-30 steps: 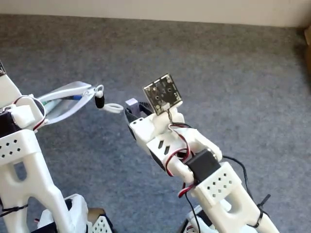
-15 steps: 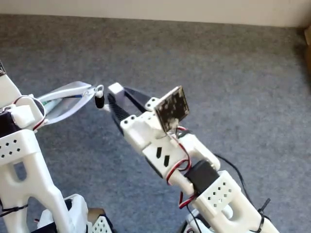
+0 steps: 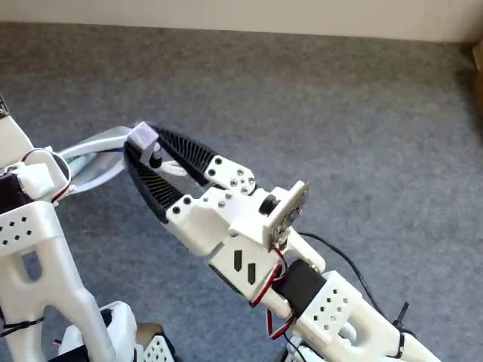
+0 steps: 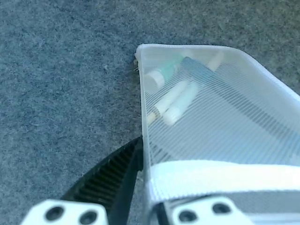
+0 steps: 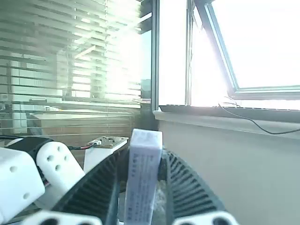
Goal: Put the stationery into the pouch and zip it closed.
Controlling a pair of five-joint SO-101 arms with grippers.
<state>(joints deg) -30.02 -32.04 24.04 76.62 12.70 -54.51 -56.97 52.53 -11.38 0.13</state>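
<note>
While the left hand [image 4: 143,164] pinches the translucent pouch [image 4: 211,122], the right hand [image 3: 142,146] clamps a boxy eraser [image 5: 143,178]

Grey short-pile carpet [image 3: 362,113], even in texture, the translucent pouch [image 4: 220,122] corner near it
</note>
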